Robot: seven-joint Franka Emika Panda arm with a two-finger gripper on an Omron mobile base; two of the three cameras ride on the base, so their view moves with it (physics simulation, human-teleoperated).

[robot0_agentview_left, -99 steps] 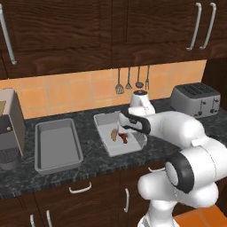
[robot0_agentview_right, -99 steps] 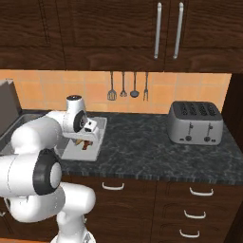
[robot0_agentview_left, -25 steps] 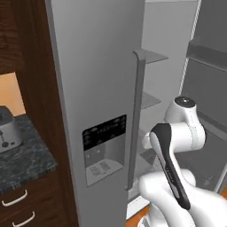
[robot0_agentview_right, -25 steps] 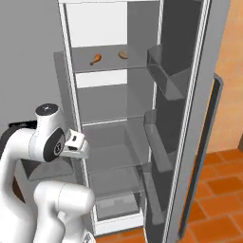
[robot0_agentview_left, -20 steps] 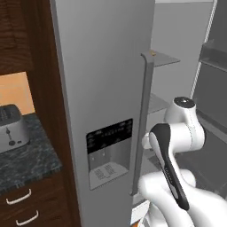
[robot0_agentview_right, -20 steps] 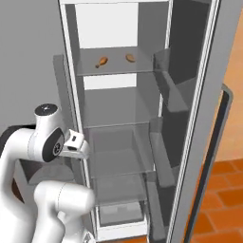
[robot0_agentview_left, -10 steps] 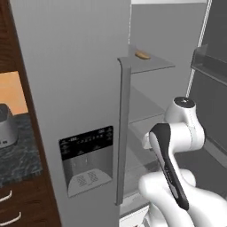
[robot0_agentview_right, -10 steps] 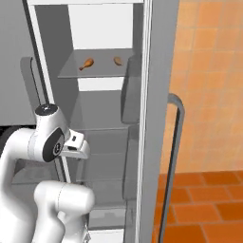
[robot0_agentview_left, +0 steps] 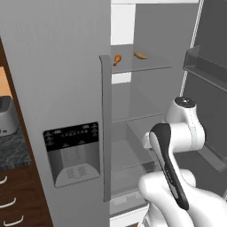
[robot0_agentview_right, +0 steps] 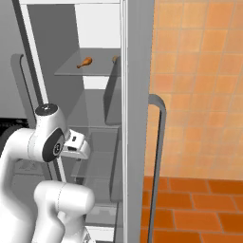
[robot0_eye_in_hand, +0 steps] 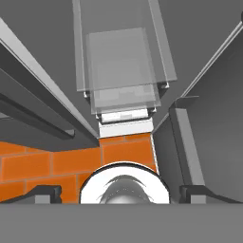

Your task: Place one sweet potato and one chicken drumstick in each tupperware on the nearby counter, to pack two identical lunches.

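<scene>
Hand (robot0_eye_in_hand: 121, 194) open and empty, tucked low before open fridge (robot0_agentview_left: 66, 88); drumstick (robot0_agentview_left: 117, 59) and sweet potato (robot0_agentview_left: 140, 55) on upper shelf (robot0_agentview_left: 146, 67), unpacked.

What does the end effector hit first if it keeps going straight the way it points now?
Probably the orange tile floor in front of the open fridge. The hand view looks down past the glass shelves, and the open end effector has nothing between its fingertips. Depth is unclear, so the lower drawer front could come first.
</scene>
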